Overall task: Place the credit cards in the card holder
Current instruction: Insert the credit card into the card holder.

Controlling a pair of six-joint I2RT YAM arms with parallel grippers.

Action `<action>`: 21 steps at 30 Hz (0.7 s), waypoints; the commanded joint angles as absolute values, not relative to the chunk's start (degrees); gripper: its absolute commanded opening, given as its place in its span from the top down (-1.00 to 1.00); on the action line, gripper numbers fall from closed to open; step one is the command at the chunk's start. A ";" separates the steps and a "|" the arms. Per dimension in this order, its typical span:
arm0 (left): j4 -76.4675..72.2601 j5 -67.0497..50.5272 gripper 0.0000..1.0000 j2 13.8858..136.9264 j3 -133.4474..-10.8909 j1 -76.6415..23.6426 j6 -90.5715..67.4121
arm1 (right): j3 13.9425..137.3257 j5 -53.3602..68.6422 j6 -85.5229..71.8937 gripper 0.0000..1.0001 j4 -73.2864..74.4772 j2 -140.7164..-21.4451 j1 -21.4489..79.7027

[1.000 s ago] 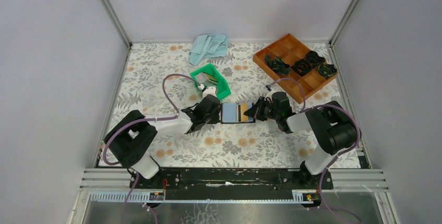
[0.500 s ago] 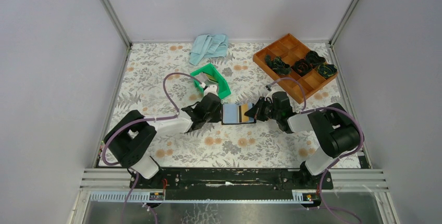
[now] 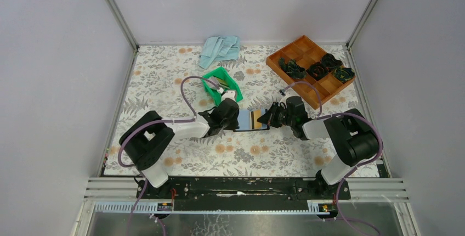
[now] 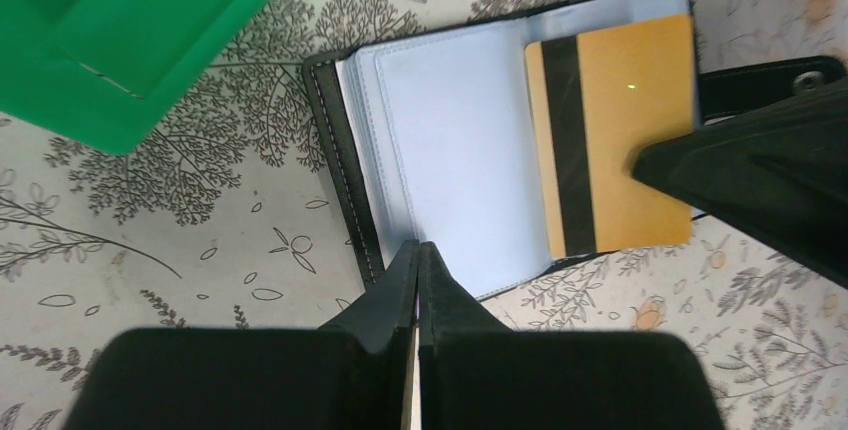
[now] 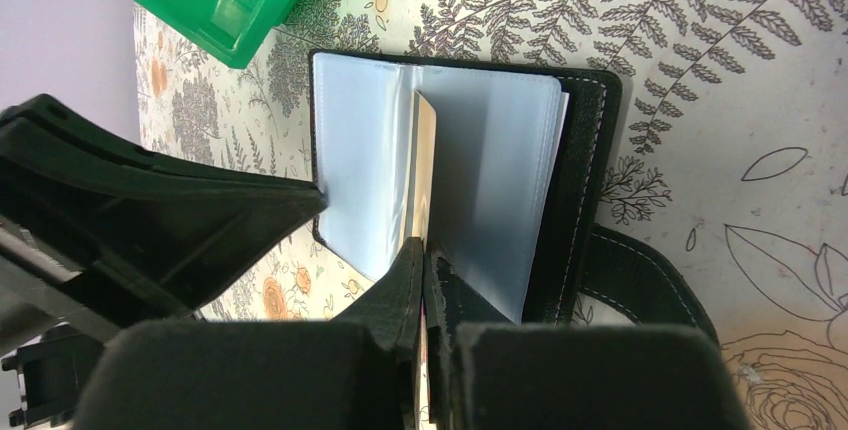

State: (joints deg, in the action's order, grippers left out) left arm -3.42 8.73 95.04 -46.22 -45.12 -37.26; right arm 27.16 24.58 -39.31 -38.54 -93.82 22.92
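1. Card holder [image 4: 450, 150] lies open mid-bench [image 3: 263, 153], between the two arms.
2. Right pincer [image 5: 425, 250] is clamped on one gold card [image 4: 620, 130]. The card sits over the right-hand sleeves and looks part-way in, not seated.
3. Left pincer [image 4: 417, 250] is closed, tips at the holder's near edge, probably pinning it.
4. Remaining: seat this card, then any others. Green bin [image 3: 215, 79] holds a few cards.
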 commanded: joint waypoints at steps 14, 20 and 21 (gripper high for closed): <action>-1.77 12.73 1.00 99.65 -47.48 -46.16 -37.71 | 26.81 23.29 -38.39 1.00 -37.04 -90.86 23.38; 0.29 15.01 1.00 98.18 -47.03 -46.19 -37.19 | 26.41 22.91 -38.94 1.00 -37.75 -90.30 23.32; 0.54 15.31 1.00 97.85 -46.78 -46.18 -37.18 | 26.38 22.79 -38.94 1.00 -37.71 -90.15 23.37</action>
State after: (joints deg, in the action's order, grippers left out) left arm -4.10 11.51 98.52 -48.38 -46.11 -37.85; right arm 26.92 24.49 -39.51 -38.00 -92.29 22.94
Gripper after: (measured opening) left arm 0.010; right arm 0.011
